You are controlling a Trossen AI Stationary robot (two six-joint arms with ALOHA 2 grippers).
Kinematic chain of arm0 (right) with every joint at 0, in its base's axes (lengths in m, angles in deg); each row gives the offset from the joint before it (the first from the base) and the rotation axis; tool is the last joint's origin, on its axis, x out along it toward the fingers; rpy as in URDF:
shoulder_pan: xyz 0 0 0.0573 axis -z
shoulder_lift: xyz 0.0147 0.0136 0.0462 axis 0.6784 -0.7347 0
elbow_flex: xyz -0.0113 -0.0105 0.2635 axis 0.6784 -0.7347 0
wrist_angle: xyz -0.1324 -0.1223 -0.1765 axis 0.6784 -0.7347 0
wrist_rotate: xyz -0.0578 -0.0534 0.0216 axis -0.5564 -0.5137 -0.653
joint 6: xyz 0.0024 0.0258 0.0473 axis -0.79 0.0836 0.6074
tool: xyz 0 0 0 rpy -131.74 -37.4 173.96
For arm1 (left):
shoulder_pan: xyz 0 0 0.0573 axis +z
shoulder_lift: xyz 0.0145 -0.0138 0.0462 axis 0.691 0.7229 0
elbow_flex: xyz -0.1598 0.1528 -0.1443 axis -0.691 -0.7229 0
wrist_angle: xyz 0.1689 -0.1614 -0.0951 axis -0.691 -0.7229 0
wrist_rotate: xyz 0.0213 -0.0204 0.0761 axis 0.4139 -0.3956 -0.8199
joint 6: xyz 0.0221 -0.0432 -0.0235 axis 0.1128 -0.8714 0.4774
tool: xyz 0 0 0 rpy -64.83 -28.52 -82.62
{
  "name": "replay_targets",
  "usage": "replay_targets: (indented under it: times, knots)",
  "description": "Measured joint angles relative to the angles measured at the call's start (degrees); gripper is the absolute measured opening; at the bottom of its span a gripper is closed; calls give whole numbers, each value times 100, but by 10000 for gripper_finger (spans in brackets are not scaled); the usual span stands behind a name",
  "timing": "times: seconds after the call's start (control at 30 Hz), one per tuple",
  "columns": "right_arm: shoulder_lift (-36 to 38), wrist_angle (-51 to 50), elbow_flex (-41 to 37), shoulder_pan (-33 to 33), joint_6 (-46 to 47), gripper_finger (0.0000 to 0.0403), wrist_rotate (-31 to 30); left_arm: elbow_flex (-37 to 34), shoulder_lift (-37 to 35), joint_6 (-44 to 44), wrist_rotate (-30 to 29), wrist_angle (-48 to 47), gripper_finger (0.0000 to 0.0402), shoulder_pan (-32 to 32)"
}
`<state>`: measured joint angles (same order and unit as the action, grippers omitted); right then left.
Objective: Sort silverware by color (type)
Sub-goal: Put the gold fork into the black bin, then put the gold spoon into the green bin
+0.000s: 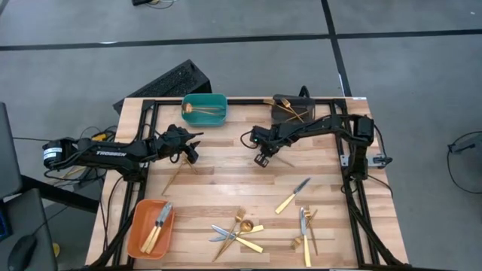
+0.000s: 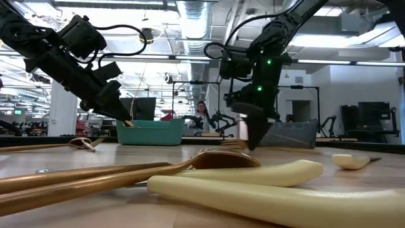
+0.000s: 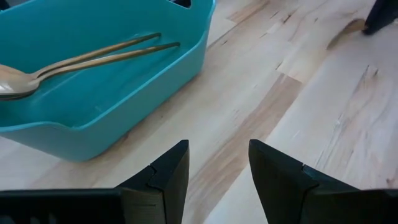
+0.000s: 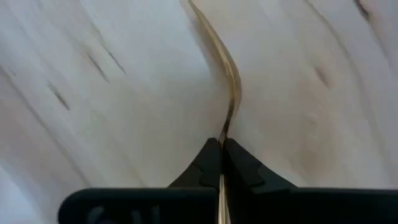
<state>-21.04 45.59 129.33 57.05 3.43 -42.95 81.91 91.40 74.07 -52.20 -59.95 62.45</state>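
silverware piece (image 4: pixel 231 93) pinched in right gripper (image 4: pixel 222 149); left gripper (image 3: pixel 217 168) released beside teal bin (image 3: pixel 124 118).

wooden table (image 1: pixel 226 192), silverware (image 1: pixel 239 232), three bins (image 1: pixel 151 228)

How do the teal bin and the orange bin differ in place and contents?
The teal bin sits at the table's far edge, while the orange bin sits at the near left corner. The teal bin holds gold spoons; the orange bin holds pale-handled knives. Both are open-topped bins already holding sorted cutlery.
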Motion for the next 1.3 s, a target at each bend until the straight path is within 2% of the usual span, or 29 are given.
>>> replay_targets:
  times: [0.1,0.27,0.37,0.43,0.57,0.7,0.9,1.07,1.3]
  knots:
    - [279,-616,317,19,-576,36,-82,0,0,0,44,-2,153,-2]
    - [907,-1148,750,122,-2417,31,-1434,0,0,1,39,1,153,-2]
    - [1254,-913,706,396,-3878,25,-1960,0,0,2,-10,3,153,-1]
    - [1497,-662,641,717,-4545,25,-1730,0,0,0,-13,1,153,-1]
    - [1720,76,267,1590,-5232,29,-763,0,0,-20,-2,-4,153,-1]
    - [1817,815,-140,2362,-5745,28,-543,0,0,-223,2,-2,153,-2]
    - [1521,1089,-411,2649,-5557,54,-468,0,0,-216,-56,-117,153,-2]
    - [1304,1356,-518,2753,-4765,97,-414,-2,-2,-126,-457,-74,153,2]
    - [1338,1337,-518,2622,-3384,132,-425,-2,-2,-278,-168,-160,153,0]
